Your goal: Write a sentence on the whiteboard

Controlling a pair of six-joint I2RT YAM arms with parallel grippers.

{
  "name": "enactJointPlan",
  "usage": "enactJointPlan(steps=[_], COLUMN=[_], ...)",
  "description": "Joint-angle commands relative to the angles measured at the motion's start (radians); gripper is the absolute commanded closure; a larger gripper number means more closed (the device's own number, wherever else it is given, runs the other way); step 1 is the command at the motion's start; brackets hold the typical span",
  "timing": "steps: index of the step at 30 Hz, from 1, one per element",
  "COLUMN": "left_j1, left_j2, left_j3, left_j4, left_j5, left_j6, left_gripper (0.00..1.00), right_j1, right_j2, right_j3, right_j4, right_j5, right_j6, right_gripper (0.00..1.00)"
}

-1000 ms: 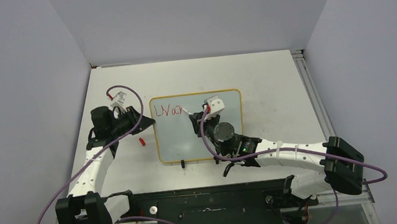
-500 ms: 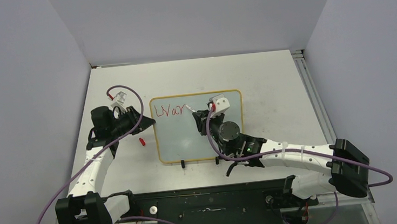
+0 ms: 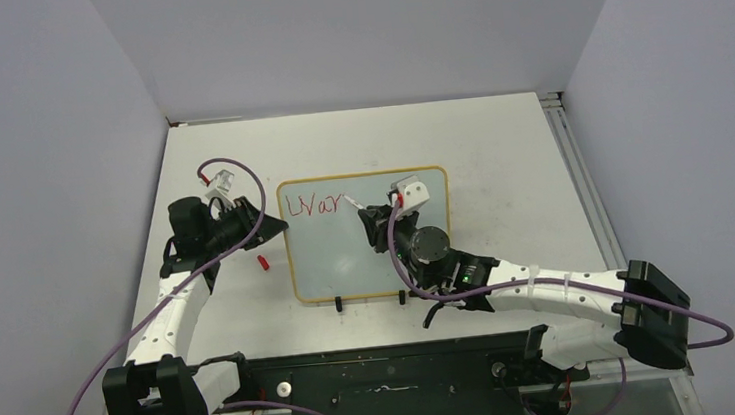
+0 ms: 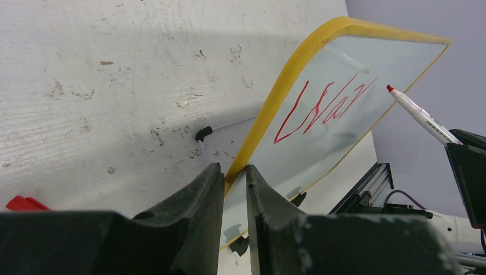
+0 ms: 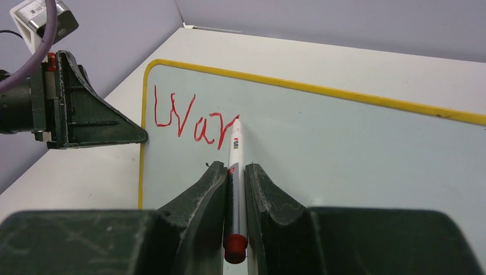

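While the whiteboard (image 3: 348, 259) sits in the middle of the white tabletop (image 3: 500, 156), the left fingers (image 4: 218, 177) are almost closed and pinch its yellow left edge. A small red marker cap (image 3: 262, 263) lies on the tabletop just beside them, near the same edge. The sentence (image 3: 313, 205) is only begun: the red letters "War" stand in the upper left corner of the board. Further right, the right fingers (image 5: 218, 175) are closed tight on a white marker (image 5: 235, 152), and its red tip stands at the end of the "r".
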Motion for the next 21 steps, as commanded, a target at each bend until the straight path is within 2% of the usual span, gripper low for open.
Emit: enactJointPlan(steps=[1, 21], left_j1=[-0.006, -0.006], left_j2=[-0.011, -0.01], left_j3=[0.043, 0.045], left_j4=[0.018, 0.015], left_j5=[0.019, 0.019], left_j6=[0.008, 0.011], left_gripper=[0.81, 0.81], right_j1=[0.003, 0.001], right_j2=[0.015, 0.034], right_j3=[0.004, 0.001], right_j4=[0.031, 0.033], right_j5=[-0.012, 0.024], right_j6=[0.001, 0.005], right_gripper=[0.95, 0.95])
